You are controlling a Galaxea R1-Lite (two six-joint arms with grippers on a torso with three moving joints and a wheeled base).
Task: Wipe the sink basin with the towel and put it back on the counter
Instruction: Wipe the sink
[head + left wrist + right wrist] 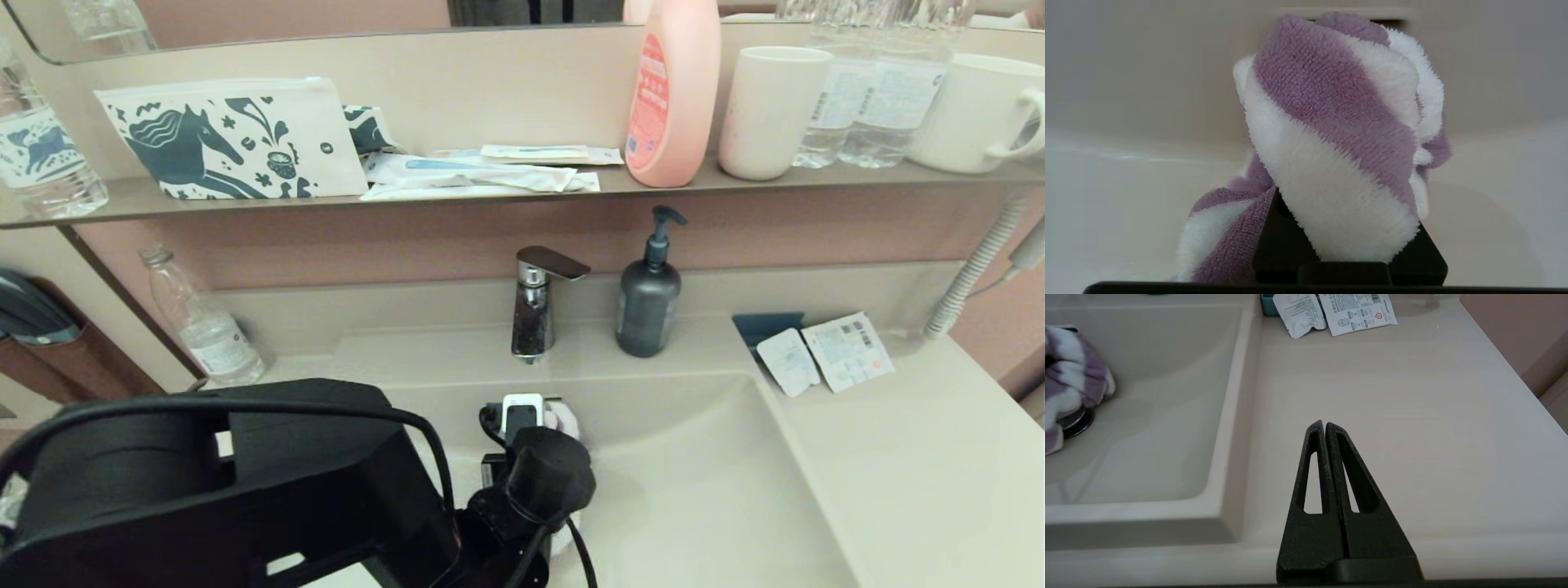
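The purple-and-white striped towel [1331,134] is bunched between the fingers of my left gripper [1349,228], which is shut on it. The gripper is low inside the beige sink basin [718,490], pointing at its back wall. From the head view only a tip of the towel [565,418] shows past the left arm. In the right wrist view the towel [1073,375] rests over the chrome drain plug [1074,424]. My right gripper [1324,424] is shut and empty above the counter [1412,416], to the right of the basin.
A chrome faucet [535,306] and a dark pump bottle [649,302] stand behind the basin. Sachets [824,355] lie on the counter at the back right. A plastic bottle [204,327] is at the left. The shelf [522,192] carries a horse-print pouch [237,139], a pink bottle and cups.
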